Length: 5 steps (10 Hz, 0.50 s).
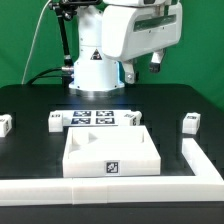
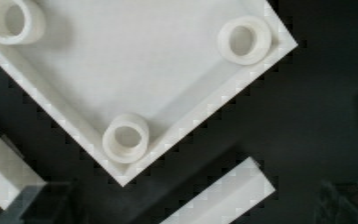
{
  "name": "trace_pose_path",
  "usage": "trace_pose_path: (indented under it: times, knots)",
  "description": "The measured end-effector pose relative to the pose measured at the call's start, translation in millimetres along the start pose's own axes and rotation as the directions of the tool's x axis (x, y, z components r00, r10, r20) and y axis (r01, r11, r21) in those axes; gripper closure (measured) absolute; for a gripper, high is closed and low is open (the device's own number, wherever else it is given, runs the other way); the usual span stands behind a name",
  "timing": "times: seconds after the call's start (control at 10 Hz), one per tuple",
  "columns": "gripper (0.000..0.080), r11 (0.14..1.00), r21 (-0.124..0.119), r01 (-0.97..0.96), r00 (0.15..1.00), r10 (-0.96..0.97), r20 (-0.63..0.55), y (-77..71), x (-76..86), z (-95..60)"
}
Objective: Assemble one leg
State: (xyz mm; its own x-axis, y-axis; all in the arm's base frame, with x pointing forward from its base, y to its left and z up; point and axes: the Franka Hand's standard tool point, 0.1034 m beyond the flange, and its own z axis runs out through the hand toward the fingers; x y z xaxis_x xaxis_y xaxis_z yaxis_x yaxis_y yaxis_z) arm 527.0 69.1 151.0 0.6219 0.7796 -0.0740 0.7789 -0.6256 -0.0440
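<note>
The large white square panel (image 1: 112, 150) lies flat at the middle front of the black table, with a tag on its front edge. Small white legs with tags stand apart from it: one at the exterior view's far left (image 1: 5, 123), two beside the marker board (image 1: 55, 121) (image 1: 133, 118), and one at the right (image 1: 190, 122). My gripper (image 1: 151, 63) hangs high above the right side of the table, open and empty. In the wrist view the panel (image 2: 149, 70) shows three round corner sockets (image 2: 126, 135). Only the edge of one leg shows there, at the right, and my gripper (image 2: 179, 216) holds nothing.
The marker board (image 1: 95, 119) lies behind the panel. A white fence bar (image 1: 195, 160) runs along the front and the exterior view's right of the table; white bars (image 2: 229, 190) also show in the wrist view. The robot base (image 1: 95, 72) stands at the back.
</note>
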Motion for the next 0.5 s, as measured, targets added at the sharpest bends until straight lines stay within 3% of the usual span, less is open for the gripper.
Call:
trace_pose_path:
  times: [0.5]
  knots:
    - [0.015,1.0,0.004,-0.001,1.0,0.001,0.005,-0.2,-0.6,0.1]
